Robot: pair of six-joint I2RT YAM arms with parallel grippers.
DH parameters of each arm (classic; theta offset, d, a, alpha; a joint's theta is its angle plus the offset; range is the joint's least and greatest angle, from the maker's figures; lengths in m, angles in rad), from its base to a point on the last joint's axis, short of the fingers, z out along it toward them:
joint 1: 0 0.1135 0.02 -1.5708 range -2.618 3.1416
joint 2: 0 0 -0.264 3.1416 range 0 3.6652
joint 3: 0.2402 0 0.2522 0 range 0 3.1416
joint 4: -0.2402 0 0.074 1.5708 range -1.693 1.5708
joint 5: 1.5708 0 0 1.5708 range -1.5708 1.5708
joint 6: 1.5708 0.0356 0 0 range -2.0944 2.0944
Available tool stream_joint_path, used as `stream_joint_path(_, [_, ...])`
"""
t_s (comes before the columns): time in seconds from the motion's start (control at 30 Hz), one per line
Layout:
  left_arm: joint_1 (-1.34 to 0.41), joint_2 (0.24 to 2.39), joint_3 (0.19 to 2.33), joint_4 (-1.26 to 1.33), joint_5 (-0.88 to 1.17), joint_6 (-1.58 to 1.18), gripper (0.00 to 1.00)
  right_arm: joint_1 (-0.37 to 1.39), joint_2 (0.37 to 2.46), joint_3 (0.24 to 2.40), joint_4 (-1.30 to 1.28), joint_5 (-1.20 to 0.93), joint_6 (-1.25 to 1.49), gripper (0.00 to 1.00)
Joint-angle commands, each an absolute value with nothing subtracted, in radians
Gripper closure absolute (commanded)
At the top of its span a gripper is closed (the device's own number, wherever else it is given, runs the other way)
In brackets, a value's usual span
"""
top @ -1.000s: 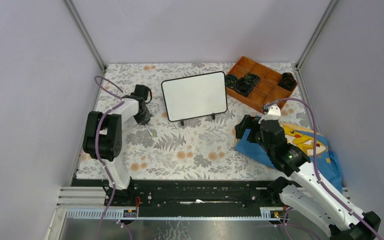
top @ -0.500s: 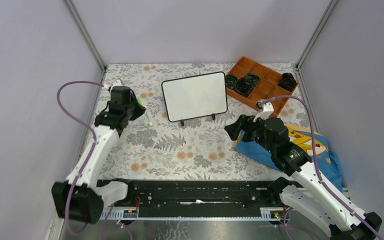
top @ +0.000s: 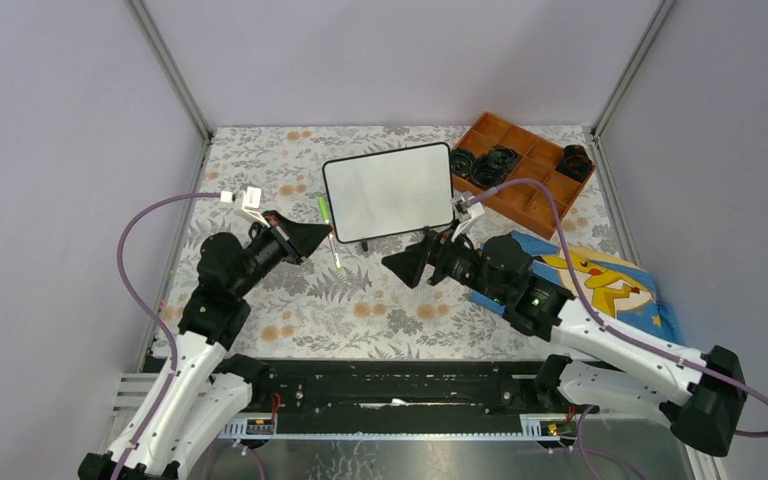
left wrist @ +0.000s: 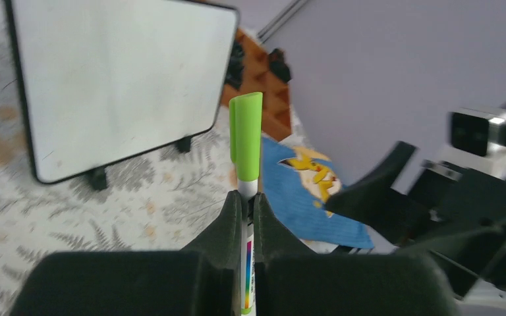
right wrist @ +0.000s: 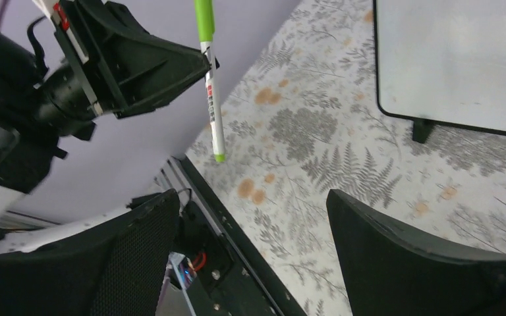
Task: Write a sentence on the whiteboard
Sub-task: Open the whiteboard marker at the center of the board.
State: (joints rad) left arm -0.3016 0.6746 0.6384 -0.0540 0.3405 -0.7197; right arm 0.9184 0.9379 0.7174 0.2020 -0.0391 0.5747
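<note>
Gripping the marker (left wrist: 246,138) by its white barrel, the left gripper (left wrist: 246,201) is clamped tight, green cap on. The whiteboard (top: 388,192) stands upright near the middle of the table's (top: 390,300) far edge. The right gripper (right wrist: 252,197) hangs spread wide, facing the marker.

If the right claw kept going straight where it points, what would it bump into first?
Probably the green marker held in the left claw, straight ahead, though depth is hard to judge.

Left fingers (left wrist: 228,227) clamp marker (left wrist: 246,141); right fingers (right wrist: 405,247) spread.
</note>
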Motion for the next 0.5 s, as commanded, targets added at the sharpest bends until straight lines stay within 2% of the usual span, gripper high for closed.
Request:
stream_joint_path(0.0, [-0.304,0.624,0.595,0.239,0.459,-0.792,1.00,0.926,1.019,0.705,0.535,-0.073,0.709,0.12])
stream_joint_path(0.47, [-0.326,0.603,0.533,0.430,0.536,-0.975,1.00,0.974,1.218,0.816,0.707,-0.142,0.778,0.30])
